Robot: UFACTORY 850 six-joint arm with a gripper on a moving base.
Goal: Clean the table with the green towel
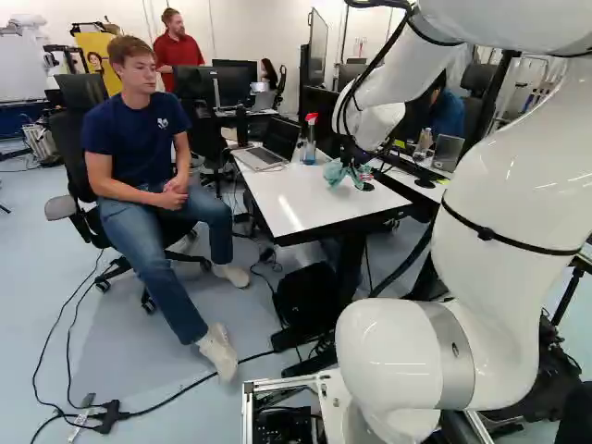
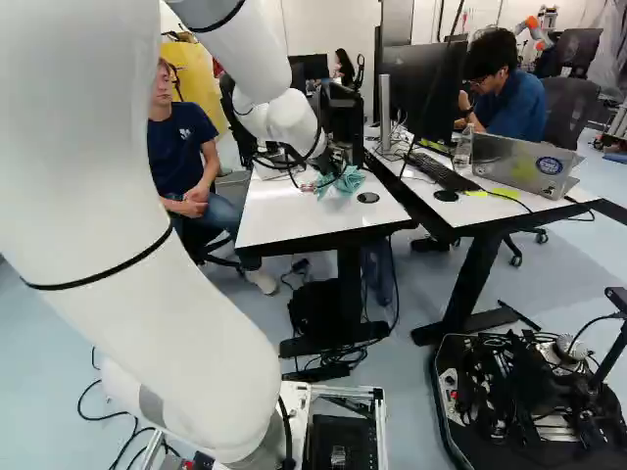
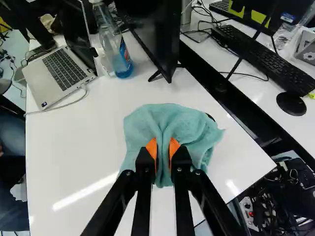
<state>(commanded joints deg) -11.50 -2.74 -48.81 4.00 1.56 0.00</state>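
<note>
The gripper has the green towel pinched: both fingers press on a bunched fold between their pads, and the rest of the cloth spreads ahead of them and to either side over the white table. Whether its underside bears on the top or hangs just above is hard to tell from here; if it hangs, a sweep would likely wipe nothing, and if the arm presses too low, the fingertips could scrape the surface through the thin fold.

The far end holds most of the risk. A stroke carried too far that way could knock over the spray bottle, which stands upright and looks top-heavy, or push at the foot of the screen near it. Toward the laptop, loose cloth might snag the pale cable lying on the table and drag the laptop along. On the other side, a corner of the towel could catch on the dark disc beside it, or droop into the gap before the second table. Since only one fold is held, a hard drag could also pull the towel free.
</note>
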